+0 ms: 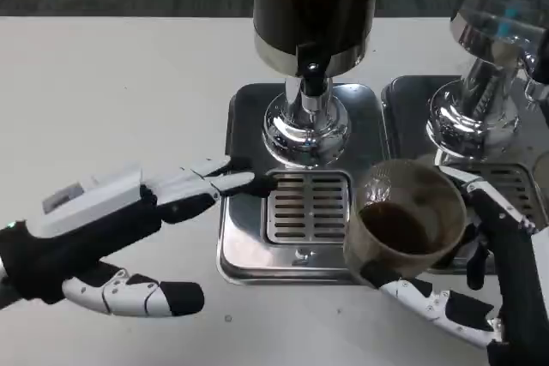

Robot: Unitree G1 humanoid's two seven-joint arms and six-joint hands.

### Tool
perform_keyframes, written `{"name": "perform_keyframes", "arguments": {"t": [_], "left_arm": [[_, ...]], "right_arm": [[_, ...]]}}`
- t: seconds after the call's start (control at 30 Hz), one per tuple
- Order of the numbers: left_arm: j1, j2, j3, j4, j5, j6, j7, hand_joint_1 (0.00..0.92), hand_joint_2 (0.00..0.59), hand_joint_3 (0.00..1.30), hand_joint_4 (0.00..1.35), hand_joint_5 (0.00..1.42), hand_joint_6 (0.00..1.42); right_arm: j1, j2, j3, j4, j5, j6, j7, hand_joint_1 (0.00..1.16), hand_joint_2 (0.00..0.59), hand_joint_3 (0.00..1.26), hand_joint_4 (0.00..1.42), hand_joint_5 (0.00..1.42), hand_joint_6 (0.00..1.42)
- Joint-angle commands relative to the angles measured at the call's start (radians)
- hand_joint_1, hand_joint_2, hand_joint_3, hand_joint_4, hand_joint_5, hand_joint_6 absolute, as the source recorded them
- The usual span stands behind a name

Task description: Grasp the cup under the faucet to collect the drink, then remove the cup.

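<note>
Cup [403,219], clear and holding dark drink, sits in the right hand [480,272] toward the tabletop's [111,92] near right corner, off the right side of the drip tray [300,212]; the fingers [429,302] curl under and behind it, gripping it. Behind the tray's grate stands the dispenser [310,32] with its faucet [312,75], toward the far edge. A second dispenser [489,66] stands at the far right. The left hand [111,237] hovers near the near left edge, fingers spread and empty, fingertips above the tray's left rim.
</note>
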Motion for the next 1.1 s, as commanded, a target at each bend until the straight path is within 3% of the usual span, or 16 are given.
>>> {"name": "perform_keyframes", "arguments": {"t": [0.03,0.47,1.1], "left_arm": [[0.029,0.035,-0.020,-0.033,-0.033,-0.036,0.003,0.000,0.149,0.09,0.00,0.00,0.02],[0.105,0.081,-0.066,-0.095,-0.112,-0.106,0.012,0.000,0.147,0.08,0.00,0.00,0.01],[0.144,0.134,-0.079,-0.105,-0.087,-0.200,0.087,0.000,0.142,0.07,0.00,0.00,0.00]], "right_arm": [[0.034,-0.001,-0.021,-0.074,0.030,-0.047,0.011,0.86,0.161,0.66,0.75,0.97,1.30],[0.122,-0.005,-0.044,-0.142,0.047,-0.079,0.062,0.87,0.164,0.68,0.75,0.97,1.30],[0.227,0.014,-0.061,-0.221,0.053,-0.118,0.102,0.87,0.157,0.69,0.76,0.99,1.30]]}}
